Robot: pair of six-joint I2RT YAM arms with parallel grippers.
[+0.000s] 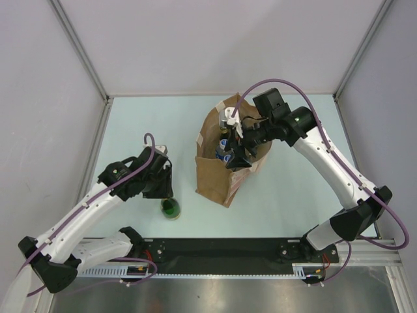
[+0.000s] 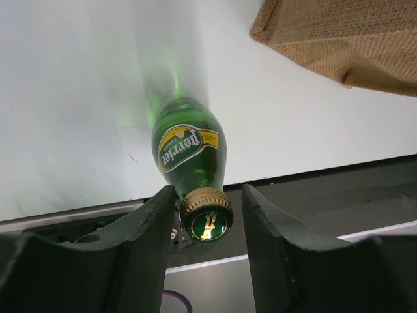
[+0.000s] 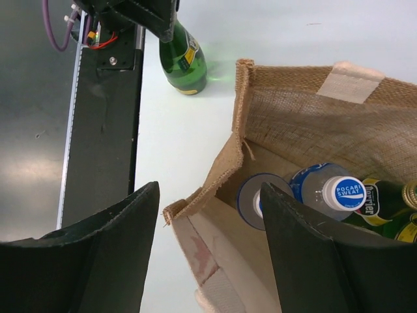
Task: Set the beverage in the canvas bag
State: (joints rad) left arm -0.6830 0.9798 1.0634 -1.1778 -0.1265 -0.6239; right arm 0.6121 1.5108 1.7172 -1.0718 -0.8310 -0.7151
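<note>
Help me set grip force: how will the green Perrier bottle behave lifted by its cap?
The green Perrier bottle looks rigid and glossy, so it probably won't deform but may slip. Upright on a narrow base, left gripper flanking its cap, it could tip if nudged.

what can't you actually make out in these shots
1. Top view: most of what sits in the canvas bag, hidden under the right gripper.
2. Right wrist view: the bagged green bottle, cut off by the right edge.
3. Left wrist view: the base of the standing Perrier bottle, lost in blur and green glare.
</note>
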